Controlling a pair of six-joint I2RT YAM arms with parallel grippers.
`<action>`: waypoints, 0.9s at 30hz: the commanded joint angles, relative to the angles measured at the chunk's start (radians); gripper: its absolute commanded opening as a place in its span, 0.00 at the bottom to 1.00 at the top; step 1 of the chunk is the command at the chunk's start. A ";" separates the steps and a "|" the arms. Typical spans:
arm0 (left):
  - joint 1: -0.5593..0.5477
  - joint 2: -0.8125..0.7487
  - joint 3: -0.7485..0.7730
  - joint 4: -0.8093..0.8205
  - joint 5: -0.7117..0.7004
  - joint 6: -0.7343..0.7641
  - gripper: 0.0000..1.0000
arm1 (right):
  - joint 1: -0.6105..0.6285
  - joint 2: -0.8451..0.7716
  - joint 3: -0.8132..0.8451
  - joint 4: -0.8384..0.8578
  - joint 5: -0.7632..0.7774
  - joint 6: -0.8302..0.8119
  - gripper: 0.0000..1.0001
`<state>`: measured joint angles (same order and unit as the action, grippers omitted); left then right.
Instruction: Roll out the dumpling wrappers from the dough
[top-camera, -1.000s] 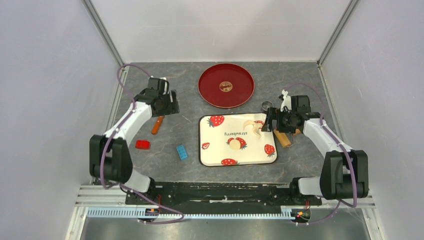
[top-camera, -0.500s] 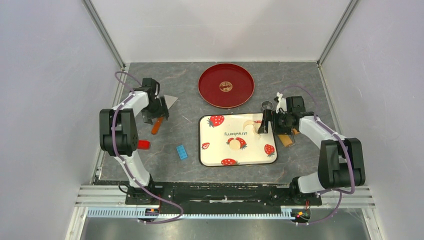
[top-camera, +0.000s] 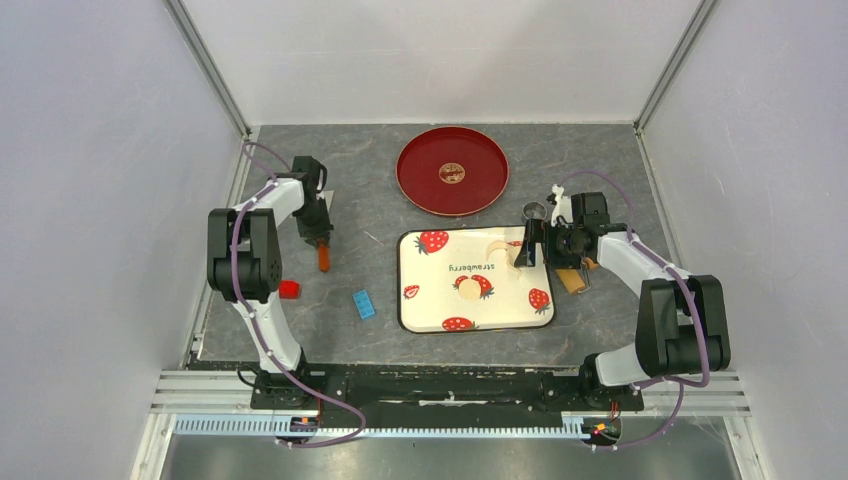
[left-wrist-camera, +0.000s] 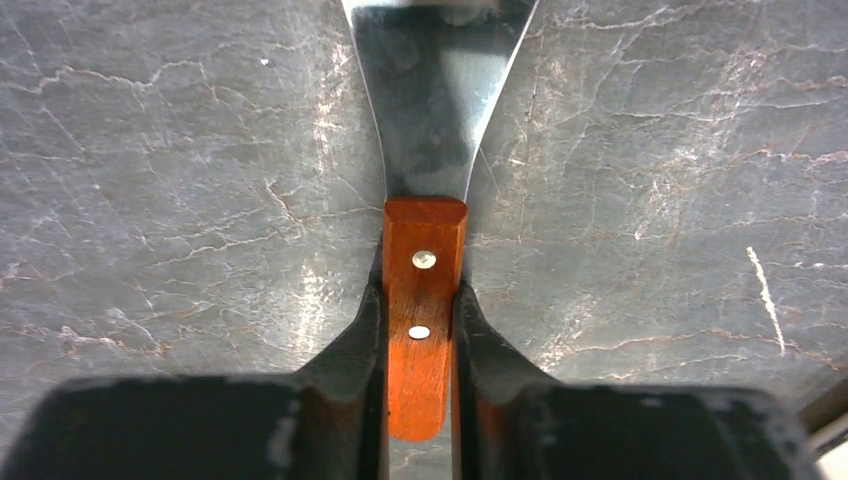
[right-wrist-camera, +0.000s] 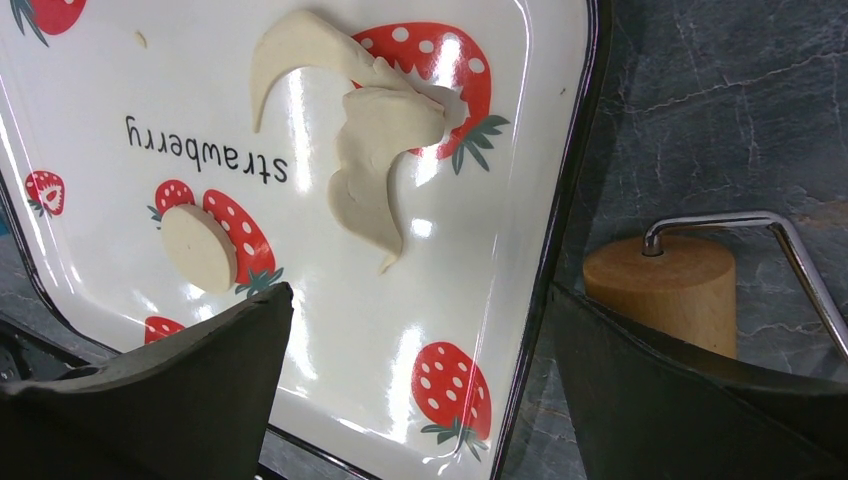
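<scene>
One dumpling wrapper, a small pale round disc, lies on the strawberry-print tray. A curved scrap of dough lies nearer the tray's right side. My right gripper hangs open over the tray's right edge, holding nothing. A wooden rolling pin lies just right of the tray. My left gripper is shut on the orange handle of a metal scraper, whose blade lies flat on the table.
A red round plate sits behind the tray. A metal ring stands by the tray's far right corner. A red block and a blue block lie on the table left of the tray.
My left arm folded in, and its gripper came down over the scraper and shut on the handle. The scraper's handle now points toward the near edge. My right gripper shifted slightly left.
</scene>
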<state>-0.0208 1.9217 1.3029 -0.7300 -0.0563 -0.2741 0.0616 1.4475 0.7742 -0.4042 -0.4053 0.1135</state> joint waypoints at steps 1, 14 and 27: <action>-0.029 0.022 0.001 -0.051 -0.006 0.056 0.04 | 0.004 -0.027 -0.006 0.018 -0.013 -0.002 0.98; -0.096 -0.229 -0.093 -0.009 0.099 0.035 0.02 | 0.005 -0.089 -0.033 -0.015 -0.005 -0.004 0.98; -0.321 -0.551 -0.205 0.044 0.194 0.159 0.02 | 0.010 -0.191 -0.001 -0.051 -0.059 0.006 0.98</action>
<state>-0.2687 1.4555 1.1442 -0.7395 0.0708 -0.2237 0.0635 1.3167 0.7456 -0.4419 -0.4263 0.1154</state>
